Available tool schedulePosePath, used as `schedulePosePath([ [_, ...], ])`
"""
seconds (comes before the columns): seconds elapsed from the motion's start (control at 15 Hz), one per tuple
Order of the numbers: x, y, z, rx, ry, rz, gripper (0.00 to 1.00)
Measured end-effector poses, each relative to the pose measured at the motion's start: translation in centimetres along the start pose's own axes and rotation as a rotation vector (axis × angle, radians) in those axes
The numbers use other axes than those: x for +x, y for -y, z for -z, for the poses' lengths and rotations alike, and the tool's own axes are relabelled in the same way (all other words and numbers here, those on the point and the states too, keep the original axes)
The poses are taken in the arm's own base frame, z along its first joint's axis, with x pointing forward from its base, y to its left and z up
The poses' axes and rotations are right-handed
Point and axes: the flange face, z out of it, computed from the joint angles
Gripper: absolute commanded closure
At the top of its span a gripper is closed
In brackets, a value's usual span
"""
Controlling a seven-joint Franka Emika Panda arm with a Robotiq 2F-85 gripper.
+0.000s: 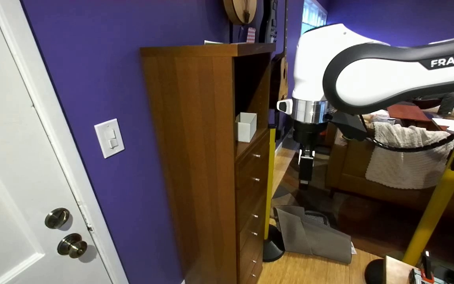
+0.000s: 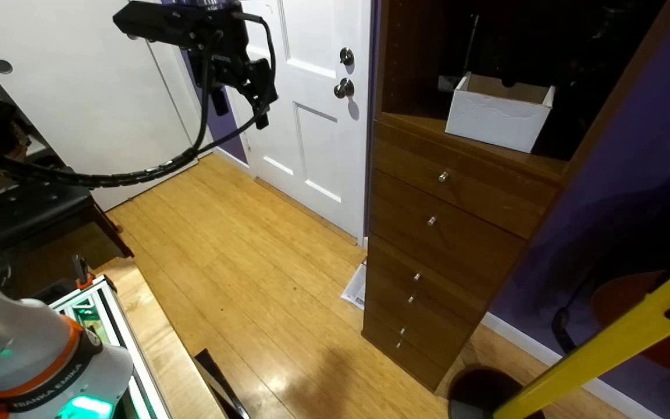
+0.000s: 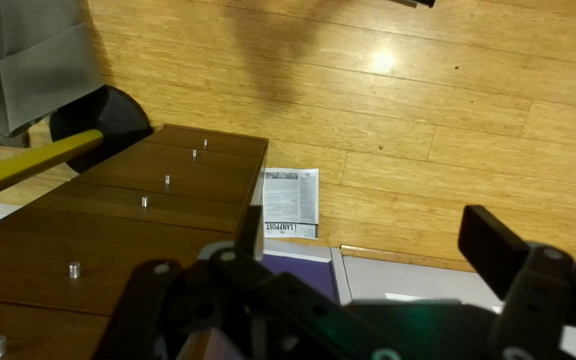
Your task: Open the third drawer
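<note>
The tall brown cabinet (image 1: 195,157) has a column of drawers with small metal knobs, all shut. The third drawer (image 2: 428,283) from the top is flush with its neighbours; its knob shows in both exterior views (image 1: 255,216). In the wrist view the third drawer (image 3: 178,211) lies at left, with its knob facing up-left in the picture. Its pale sides are hidden inside. My gripper (image 1: 305,183) is open and empty, pointing down, in front of the cabinet and apart from it. Its spread fingers show in an exterior view (image 2: 242,113) and in the wrist view (image 3: 363,220).
A white box (image 2: 495,116) stands on the cabinet's open shelf. A yellow post (image 2: 602,349) with a black base stands beside the cabinet. A grey folded sheet (image 1: 313,236) and a printed paper (image 3: 290,202) lie on the floor. A white door (image 2: 323,134) is beyond.
</note>
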Motion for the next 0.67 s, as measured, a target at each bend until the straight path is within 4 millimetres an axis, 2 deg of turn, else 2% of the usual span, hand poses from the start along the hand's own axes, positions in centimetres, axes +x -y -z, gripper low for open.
schedulePosePath([
  [0.27, -0.5, -3.6, -5.0, 0.027, 0.03, 0.014, 0.0],
  [0.67, -0.2, -8.7, -14.3, 0.019, -0.001, -0.04, 0.0],
])
